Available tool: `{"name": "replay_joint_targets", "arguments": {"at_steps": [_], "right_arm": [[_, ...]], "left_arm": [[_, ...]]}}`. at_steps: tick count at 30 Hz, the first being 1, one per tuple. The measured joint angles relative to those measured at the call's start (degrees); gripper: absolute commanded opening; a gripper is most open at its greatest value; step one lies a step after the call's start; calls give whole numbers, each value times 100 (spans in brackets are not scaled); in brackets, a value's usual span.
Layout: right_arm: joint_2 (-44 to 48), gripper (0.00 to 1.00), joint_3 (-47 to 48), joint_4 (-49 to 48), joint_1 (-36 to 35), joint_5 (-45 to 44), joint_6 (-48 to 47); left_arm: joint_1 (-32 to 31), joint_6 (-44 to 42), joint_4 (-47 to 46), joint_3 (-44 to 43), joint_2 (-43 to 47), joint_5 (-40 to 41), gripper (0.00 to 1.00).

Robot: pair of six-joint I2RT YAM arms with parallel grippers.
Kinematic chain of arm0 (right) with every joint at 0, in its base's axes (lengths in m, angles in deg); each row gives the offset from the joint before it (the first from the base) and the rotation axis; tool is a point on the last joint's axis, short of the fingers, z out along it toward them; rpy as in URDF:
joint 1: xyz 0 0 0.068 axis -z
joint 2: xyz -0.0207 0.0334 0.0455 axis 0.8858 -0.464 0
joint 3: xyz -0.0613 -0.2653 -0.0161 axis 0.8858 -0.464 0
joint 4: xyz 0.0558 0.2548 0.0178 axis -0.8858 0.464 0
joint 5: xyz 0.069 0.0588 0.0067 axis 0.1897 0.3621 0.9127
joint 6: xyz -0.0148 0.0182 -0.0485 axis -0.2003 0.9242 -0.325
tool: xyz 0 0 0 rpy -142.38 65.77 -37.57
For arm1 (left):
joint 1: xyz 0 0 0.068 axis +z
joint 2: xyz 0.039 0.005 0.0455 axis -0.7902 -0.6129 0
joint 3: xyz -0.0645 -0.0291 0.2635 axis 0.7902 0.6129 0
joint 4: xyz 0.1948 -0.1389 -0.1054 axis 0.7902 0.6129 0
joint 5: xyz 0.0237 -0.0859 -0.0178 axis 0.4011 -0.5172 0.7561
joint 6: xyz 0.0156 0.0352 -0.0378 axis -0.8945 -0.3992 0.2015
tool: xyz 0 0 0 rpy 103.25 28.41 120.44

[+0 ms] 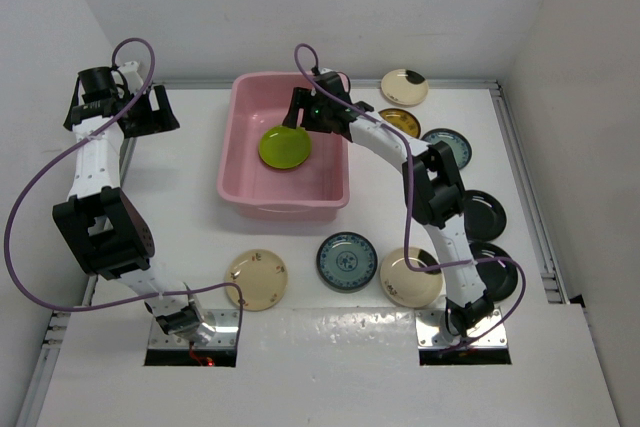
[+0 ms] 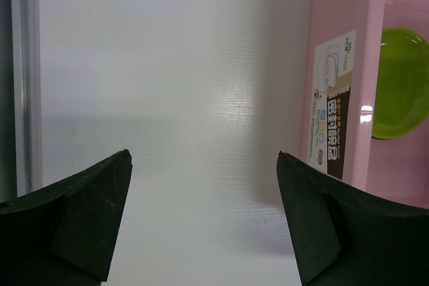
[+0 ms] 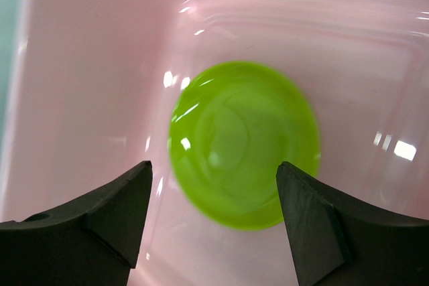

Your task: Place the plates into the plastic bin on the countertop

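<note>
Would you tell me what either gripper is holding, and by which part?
Nothing is held: left gripper and right gripper are open; the lime plate lies in the bin.

**Left arm** [image 1: 100, 232]: folded. From the base the lower link rises to a black elbow block, which sits well behind the fingers. From there the white forearm runs forward to the wrist, directly behind the fingers.

**Left gripper** [image 2: 204, 159]: jaws spread wide. The two black fingers [image 2: 87, 226] stand far apart, with their tips level with each other.

**Right arm** [image 1: 440, 197]: extended in a long arc from its base. The black elbow joint lies well behind the fingers, and the white forearm leads from it to the wrist.

**Right gripper** [image 3: 214, 165]: pitched downward, jaws spread wide. Both fingers [image 3: 94, 226] have their tips level and well apart.
</note>
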Motion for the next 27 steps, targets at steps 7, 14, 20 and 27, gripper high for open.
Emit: {"name": "replay_joint_targets", "arguments": {"at_steps": [7, 14, 20, 27], "right_arm": [[1902, 82, -1327, 188, -131, 857, -798], [6336, 47, -5403, -321, 1390, 1167, -811], [5930, 56, -7643, -208, 1462, 1478, -671], [5169, 50, -8177, -369, 1106, 1840, -774]], "left_arm": [[0, -2, -7, 26, 26, -101, 90], [0, -2, 0, 179, 269, -181, 90], [0, -2, 4, 463, 651, -188, 90], [0, -61, 15, 841, 1185, -153, 92]]}}
